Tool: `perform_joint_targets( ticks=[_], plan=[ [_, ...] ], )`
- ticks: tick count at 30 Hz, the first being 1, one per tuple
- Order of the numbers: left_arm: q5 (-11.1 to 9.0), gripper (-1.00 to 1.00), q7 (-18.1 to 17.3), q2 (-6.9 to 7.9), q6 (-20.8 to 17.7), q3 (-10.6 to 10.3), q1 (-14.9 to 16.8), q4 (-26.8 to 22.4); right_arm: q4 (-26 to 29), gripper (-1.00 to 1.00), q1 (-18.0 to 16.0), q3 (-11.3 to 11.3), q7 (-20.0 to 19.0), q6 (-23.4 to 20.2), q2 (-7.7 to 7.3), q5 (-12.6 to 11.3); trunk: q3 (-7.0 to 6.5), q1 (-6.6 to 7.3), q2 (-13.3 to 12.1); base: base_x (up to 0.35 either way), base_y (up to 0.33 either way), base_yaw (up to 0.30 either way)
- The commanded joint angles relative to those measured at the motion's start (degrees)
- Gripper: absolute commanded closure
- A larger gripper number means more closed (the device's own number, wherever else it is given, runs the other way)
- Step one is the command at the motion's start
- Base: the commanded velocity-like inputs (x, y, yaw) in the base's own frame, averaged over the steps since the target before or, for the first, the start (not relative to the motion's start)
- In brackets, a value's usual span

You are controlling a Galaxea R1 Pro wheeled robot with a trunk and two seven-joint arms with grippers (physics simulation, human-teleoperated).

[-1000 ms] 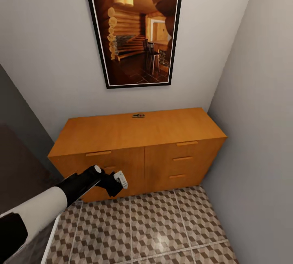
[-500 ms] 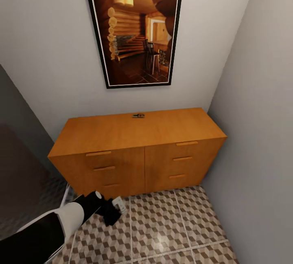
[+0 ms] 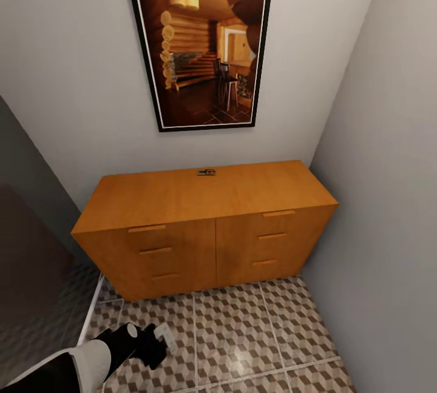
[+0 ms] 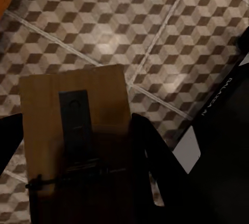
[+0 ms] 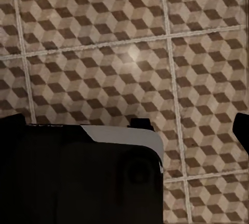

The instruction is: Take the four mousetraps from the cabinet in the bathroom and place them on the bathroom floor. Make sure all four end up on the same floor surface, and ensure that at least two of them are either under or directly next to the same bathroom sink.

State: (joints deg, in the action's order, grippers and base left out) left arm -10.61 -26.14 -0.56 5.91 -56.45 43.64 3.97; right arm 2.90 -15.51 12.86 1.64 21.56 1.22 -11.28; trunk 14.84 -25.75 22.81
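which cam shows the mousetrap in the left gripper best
The left wrist view: the mousetrap sits close up between the gripper's fingers, board and dark wire plain. The head view shows the left gripper low over the tiles, with just a pale sliver at its tip.

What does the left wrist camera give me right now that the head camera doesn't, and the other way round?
Left wrist view: a mousetrap clamped between the left gripper fingers, its wire and metal plate facing the camera, above the tiles.
Head view: the cabinet with all drawers closed, a small dark object at the back of its top, and the framed picture above.
Both: the bathroom floor and the left gripper low over it.
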Motion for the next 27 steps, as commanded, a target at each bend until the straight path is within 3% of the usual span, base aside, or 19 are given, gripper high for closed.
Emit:
perform_joint_targets(
  ticks=[1, 5, 6, 16, 21, 24, 26, 27],
  plan=[
    [-0.4, 1.0, 1.07, -0.05, 2.14, -0.41, -0.44, 0.26, -0.01, -1.0, -0.05, 0.49, 0.18, 0.67, -0.01, -0.45, 0.1, -0.03, 0.11, 0.0, 0.0, 0.0],
    [-0.52, 1.0, 7.59, 0.13, 12.34, -0.35, -3.78, 0.32, 1.23, -1.0, -0.05, 0.47, 0.25, 2.02, -0.87, -0.42, 0.1, -0.03, 0.11, 0.0, 0.0, 0.0],
    [-0.57, 1.0, 10.34, 0.61, 14.86, -0.33, -6.09, 0.34, 3.97, -1.0, -0.05, 0.49, 0.7, 2.01, -1.66, -0.36, 0.1, -0.03, 0.11, 0.0, 0.0, 0.0],
    [-0.94, 1.0, 14.36, -0.03, 19.71, -0.25, -13.36, 0.34, 9.57, -1.0, -0.05, 0.43, 4.36, 0.3, -3.17, -0.31, 0.1, -0.03, 0.11, 0.0, 0.0, 0.0],
    [-2.67, 1.0, 20.16, -1.21, 22.11, -0.24, -17.17, 0.34, 13.96, -1.0, -0.05, 0.46, 4.98, -4.0, -3.23, -0.2, 0.1, -0.03, 0.11, 0.0, 0.0, 0.0],
    [-4.49, 1.0, 23.81, -1.56, 23.36, -0.24, -18.64, 0.34, 16.33, -1.0, -0.05, 0.48, 5.03, -6.57, -3.24, -0.04, 0.1, -0.03, 0.11, 0.0, 0.0, 0.0],
    [-6.75, 1.0, 26.12, -1.64, 23.83, -0.24, -19.07, 0.34, 17.43, -1.0, -0.05, 0.49, 5.04, -7.31, -3.24, 0.03, 0.1, -0.03, 0.11, 0.0, 0.0, 0.0],
    [-10.55, 1.0, 28.75, -1.77, 24.18, -0.24, -19.31, 0.34, 18.22, -1.0, -0.05, 0.49, 5.04, -7.7, -3.24, 0.07, 0.1, -0.03, 0.11, 0.0, 0.0, 0.0]
  ],
)
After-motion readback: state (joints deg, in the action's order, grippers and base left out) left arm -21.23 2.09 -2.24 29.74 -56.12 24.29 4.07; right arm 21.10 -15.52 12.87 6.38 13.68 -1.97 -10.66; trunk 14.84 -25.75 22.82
